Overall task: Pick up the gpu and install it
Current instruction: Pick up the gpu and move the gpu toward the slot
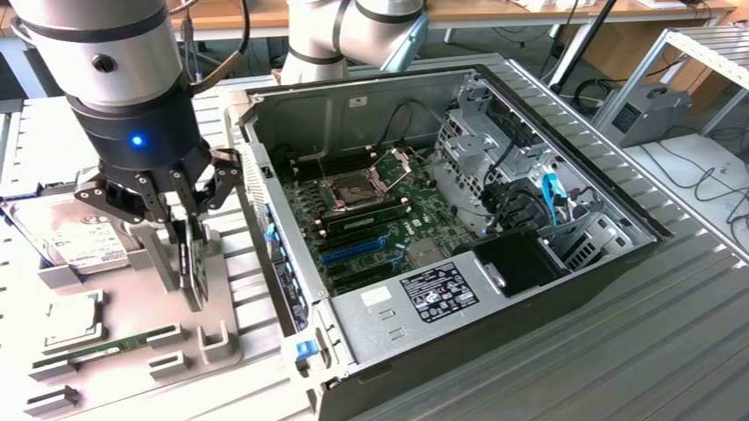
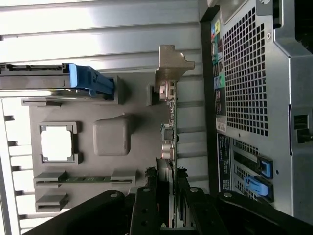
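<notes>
I work over a ribbed, pale grey metal table (image 1: 655,351), and two things rest directly on it: an open black computer case (image 1: 492,368) lying on its side and, just beside it toward the exterior view's left, a flat grey parts holder (image 1: 146,303).

**Operator:** State the item count on the counter (image 1: 655,351).

**Technician:** Fixture plate (image 1: 223,338): quantity one. Parts on it: hard drive (image 1: 76,241), one; processor chip (image 1: 73,320), one; RAM stick (image 1: 105,346), one. In the gripper: gpu, one.

**Operator:** Chassis inventory?

**Technician:** Open computer case (image 1: 351,110): one. Inside: motherboard (image 1: 404,215), one; processor socket (image 1: 351,189), one; power supply (image 1: 433,294), one. On its rear panel, in the wrist view, blue latches (image 2: 264,167): two.

**Operator:** Manipulators?

**Technician:** Arms (image 1: 105,53): two. Tool (image 1: 175,215): one.
</notes>
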Motion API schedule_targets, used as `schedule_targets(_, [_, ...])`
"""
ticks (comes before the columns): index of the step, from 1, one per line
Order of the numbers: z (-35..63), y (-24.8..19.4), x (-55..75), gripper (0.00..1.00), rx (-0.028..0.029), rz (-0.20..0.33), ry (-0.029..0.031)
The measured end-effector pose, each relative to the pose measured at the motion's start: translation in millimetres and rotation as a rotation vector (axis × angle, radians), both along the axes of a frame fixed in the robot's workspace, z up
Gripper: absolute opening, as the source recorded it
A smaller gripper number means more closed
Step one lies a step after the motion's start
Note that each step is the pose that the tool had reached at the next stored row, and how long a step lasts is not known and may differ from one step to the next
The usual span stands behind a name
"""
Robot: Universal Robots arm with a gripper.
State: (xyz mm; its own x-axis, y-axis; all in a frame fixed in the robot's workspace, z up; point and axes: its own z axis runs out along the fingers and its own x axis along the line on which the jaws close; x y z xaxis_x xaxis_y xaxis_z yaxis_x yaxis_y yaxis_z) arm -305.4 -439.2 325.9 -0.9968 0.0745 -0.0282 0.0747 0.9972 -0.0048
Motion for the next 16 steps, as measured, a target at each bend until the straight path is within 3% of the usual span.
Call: schedule_targets(16, [18.6,0.0,0.0,0.26,0.0020,0.000,0.0000])
